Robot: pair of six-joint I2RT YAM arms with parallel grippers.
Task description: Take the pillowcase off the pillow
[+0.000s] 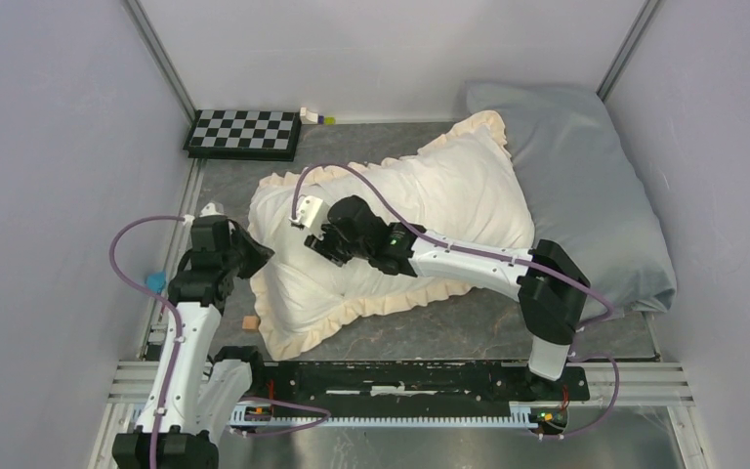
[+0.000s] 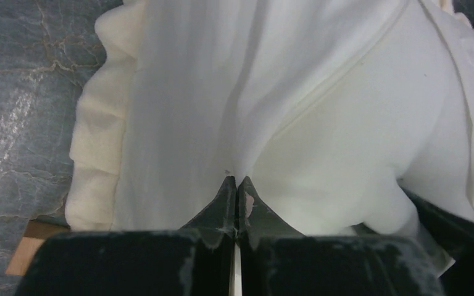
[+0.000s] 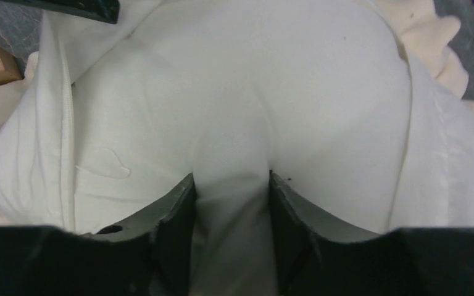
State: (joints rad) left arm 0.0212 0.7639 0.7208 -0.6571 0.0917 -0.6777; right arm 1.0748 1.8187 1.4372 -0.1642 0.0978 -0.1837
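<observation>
The cream pillowcase (image 1: 449, 186) with its ruffled frill lies slantwise across the table's middle, stuffed full. At its near-left end my left gripper (image 1: 259, 252) is shut, and the left wrist view shows its fingertips (image 2: 236, 180) pinching a fold of the pillowcase (image 2: 185, 92) just inside the frill. My right gripper (image 1: 314, 239) pushes down into the same end from the right. In its wrist view the smooth white pillow (image 3: 241, 86) bulges out, with a thick fold of it squeezed between the right gripper's (image 3: 231, 179) two fingers. The pillowcase frill (image 3: 432, 43) shows behind the bulge.
A pale blue-grey pillow (image 1: 586, 195) fills the back right, partly under the pillowcase. A chessboard (image 1: 244, 132) lies at the back left, with small items (image 1: 314, 117) beside it. A wooden block (image 1: 250, 322) sits by the frill's near-left corner. A blue object (image 1: 156, 281) is at the left edge.
</observation>
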